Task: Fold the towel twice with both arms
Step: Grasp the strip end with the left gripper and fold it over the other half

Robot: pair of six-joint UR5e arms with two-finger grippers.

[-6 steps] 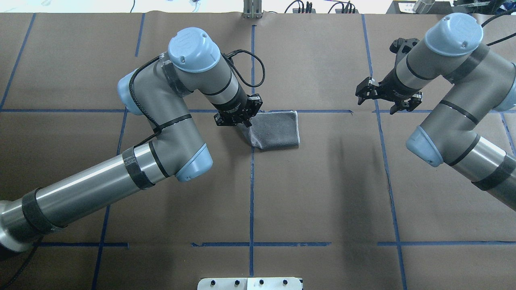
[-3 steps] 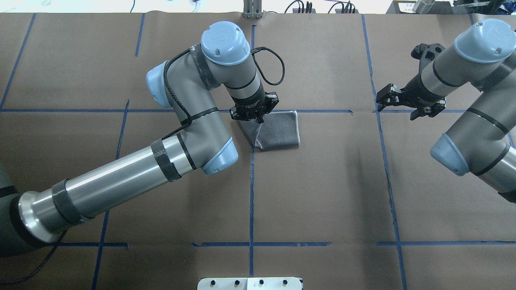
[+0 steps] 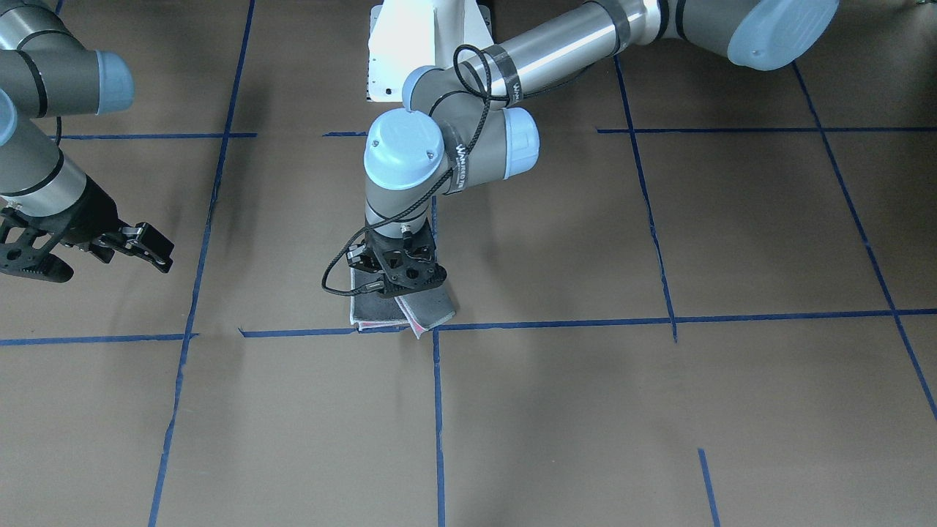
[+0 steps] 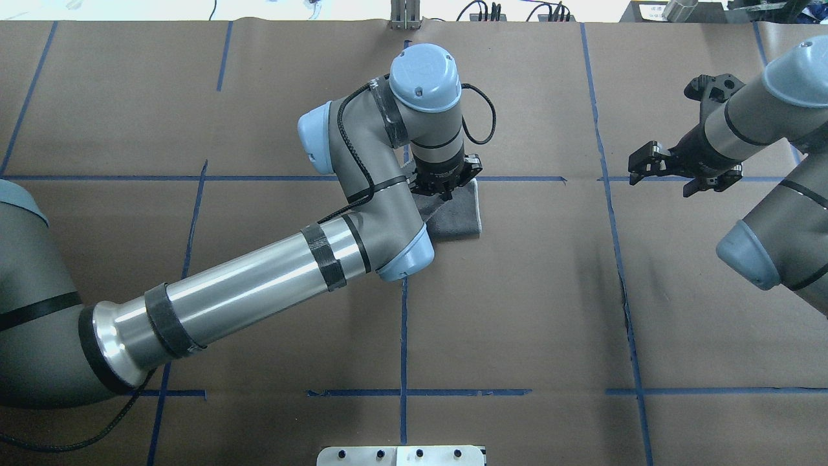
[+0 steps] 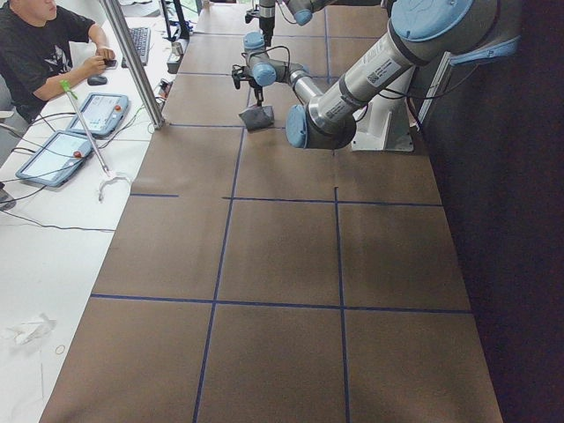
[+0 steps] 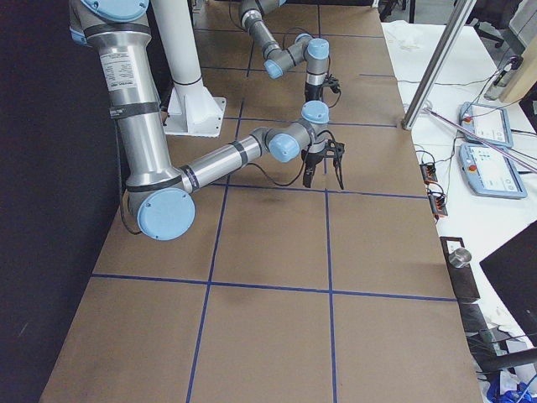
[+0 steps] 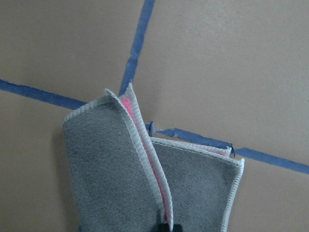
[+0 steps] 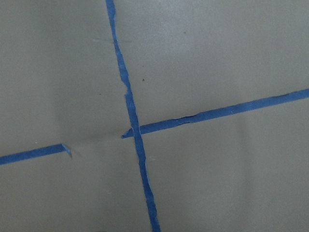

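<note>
The towel (image 4: 462, 219) lies folded near the table's middle, grey face up, by a blue tape cross. My left gripper (image 4: 445, 191) stands over it, shut on a lifted edge of the towel. In the left wrist view the raised flap (image 7: 108, 174) stands upright, grey outside and pink inside, over the flat grey layer (image 7: 203, 188). In the front view the left gripper (image 3: 400, 284) covers most of the towel (image 3: 433, 308), with a pink strip showing. My right gripper (image 4: 665, 180) is open and empty, above the table far to the right of the towel, and also shows in the front view (image 3: 110, 269).
Brown paper with blue tape lines (image 4: 403, 336) covers the table. The white pedestal base (image 3: 428, 44) stands at the robot's side. An operator (image 5: 40, 53) sits at a side desk with tablets (image 5: 62, 154). The right wrist view shows only paper and a tape cross (image 8: 134, 129).
My left gripper has moved right across the towel, carrying its left edge up and over. My right arm has drawn back to the right, still open.
</note>
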